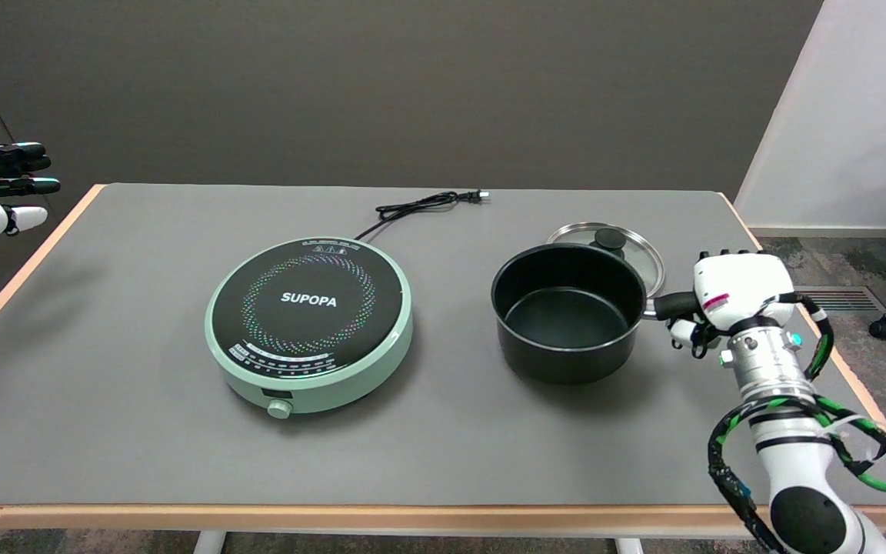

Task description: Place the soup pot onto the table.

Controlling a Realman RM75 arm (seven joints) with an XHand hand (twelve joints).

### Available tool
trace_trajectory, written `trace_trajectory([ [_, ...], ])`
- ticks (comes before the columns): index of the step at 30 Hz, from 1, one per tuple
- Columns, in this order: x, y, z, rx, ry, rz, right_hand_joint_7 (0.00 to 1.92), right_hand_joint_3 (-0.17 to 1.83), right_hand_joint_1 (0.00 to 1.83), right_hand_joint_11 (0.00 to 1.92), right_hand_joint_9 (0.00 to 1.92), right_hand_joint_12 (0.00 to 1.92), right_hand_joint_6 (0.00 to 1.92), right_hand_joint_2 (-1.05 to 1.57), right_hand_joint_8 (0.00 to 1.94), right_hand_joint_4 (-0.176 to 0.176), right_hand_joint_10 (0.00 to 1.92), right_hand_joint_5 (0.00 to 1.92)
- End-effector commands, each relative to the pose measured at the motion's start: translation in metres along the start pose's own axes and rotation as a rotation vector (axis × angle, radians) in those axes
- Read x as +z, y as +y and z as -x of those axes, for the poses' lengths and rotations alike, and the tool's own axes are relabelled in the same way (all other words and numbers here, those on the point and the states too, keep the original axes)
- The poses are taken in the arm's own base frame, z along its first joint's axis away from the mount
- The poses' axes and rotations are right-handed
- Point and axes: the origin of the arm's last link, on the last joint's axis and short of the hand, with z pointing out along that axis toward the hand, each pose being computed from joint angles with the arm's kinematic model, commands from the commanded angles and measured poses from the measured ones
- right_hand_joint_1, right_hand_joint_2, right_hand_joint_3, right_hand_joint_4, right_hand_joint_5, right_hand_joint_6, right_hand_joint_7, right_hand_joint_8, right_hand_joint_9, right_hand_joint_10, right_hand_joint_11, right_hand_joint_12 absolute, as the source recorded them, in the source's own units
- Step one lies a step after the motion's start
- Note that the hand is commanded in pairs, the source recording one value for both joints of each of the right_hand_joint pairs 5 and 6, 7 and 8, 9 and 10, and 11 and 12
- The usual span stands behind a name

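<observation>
The right hand [735, 296] has its fingers [685, 331] wrapped around the handle of the pot [566, 312], which is just above the counter [143, 431], so lower it slowly without tipping it.

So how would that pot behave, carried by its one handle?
The pot looks like empty, rigid metal, so probably moderately light. The right hand grips only the side handle, so the pot's weight hangs off-centre and it may tilt away from the hand. Its flat, wide base should sit stably on the table.

"supopa" on green induction cooker [309, 325]
</observation>
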Motion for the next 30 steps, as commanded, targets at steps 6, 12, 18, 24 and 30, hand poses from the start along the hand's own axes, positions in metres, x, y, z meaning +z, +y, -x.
trace_trajectory([
  [6, -0.032, -0.042, 0.0, 0.033, 0.012, -0.084, 1.86, 0.8, 0.88, 1.86, 1.86, 1.86, 1.86, 0.8, 1.86, -0.047, 1.86, 1.86],
  [12, -0.029, -0.077, -0.011, 0.083, 0.05, -0.171, 1.85, 0.8, 0.88, 1.85, 1.85, 1.85, 1.85, 0.79, 1.85, -0.05, 1.85, 1.85],
  [18, -0.027, -0.1, -0.011, 0.116, 0.039, -0.216, 1.85, 0.8, 0.88, 1.85, 1.85, 1.85, 1.85, 0.78, 1.85, -0.051, 1.85, 1.85],
  [24, -0.029, -0.112, -0.007, 0.133, 0.014, -0.236, 1.85, 0.79, 0.88, 1.85, 1.85, 1.85, 1.85, 0.78, 1.85, -0.053, 1.85, 1.85],
  [30, -0.031, -0.111, 0.002, 0.135, -0.017, -0.233, 1.85, 0.79, 0.88, 1.85, 1.85, 1.85, 1.85, 0.77, 1.85, -0.054, 1.85, 1.85],
])
